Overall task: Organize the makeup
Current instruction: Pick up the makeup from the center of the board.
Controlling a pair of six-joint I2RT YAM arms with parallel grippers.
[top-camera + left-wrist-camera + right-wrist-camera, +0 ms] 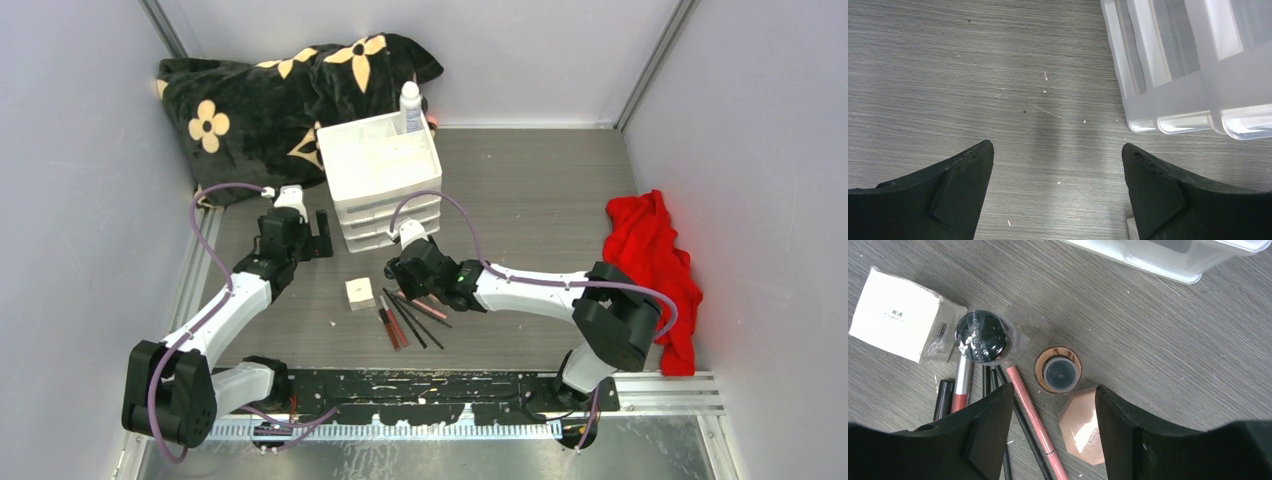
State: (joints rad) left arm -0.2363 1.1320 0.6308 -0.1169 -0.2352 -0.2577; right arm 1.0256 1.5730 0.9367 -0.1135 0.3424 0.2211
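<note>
Right hand (1051, 390) half-wide above pink compact (1080, 426), drawer unit (1168, 260) edge across open tabletop (1173, 340); left hand (1056, 146) wide.

A white square box (895, 315) with small dark print lies flat on the table, just beside a black faceted-capped jar (982, 336) in clear wrap. Next to that a tan dark-capped bottle (1058, 369) stands upright, near a pink octagonal compact (1080, 427) lying flat. Thin black pencils (418, 321), a pink pencil (1030, 410) and red tubes (391, 330) lie side by side, roughly parallel. A white bottle (410, 105) stands upright in the drawer unit's (385, 215) top tray, at the back right corner.
</note>
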